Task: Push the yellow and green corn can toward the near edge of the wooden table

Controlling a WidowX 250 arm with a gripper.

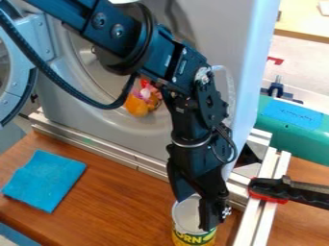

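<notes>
The pincer hung over the near side of the surface, its lower part overlapping the rim of a yellow-labelled can; whether it stood wide, narrow or gripped the can, I could not tell. Sideways pressure on that rim could have tipped the can. Metal rails and a black-and-red clamp crowded the right, and a grey machine blocked the far side, risking knocks. A blue cloth lay left.
</notes>
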